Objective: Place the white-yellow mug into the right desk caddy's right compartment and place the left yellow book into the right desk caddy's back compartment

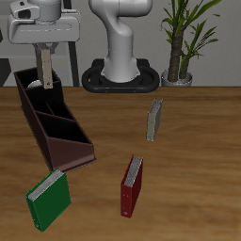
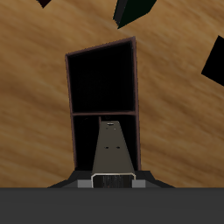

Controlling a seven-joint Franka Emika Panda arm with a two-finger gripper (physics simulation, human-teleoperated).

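Observation:
My gripper (image 1: 45, 56) is shut on a slim grey-yellow book (image 1: 45, 69) and holds it upright over the back end of the right desk caddy (image 1: 58, 132). The book's lower end is level with the caddy's rim. The white-yellow mug (image 1: 34, 84) shows as a pale shape inside the caddy's farthest end section, beside the book. In the wrist view the book (image 2: 109, 150) hangs from the gripper (image 2: 112, 180) down into a dark compartment of the caddy (image 2: 68, 87). The mug is hidden there.
A second grey-yellow book (image 1: 155, 120) stands upright mid-table. A red book (image 1: 132, 184) and a green book (image 1: 49, 199) stand near the front edge; the green book (image 2: 136, 9) also shows in the wrist view. The robot base (image 1: 120, 71) and a potted plant (image 1: 179, 56) are at the back.

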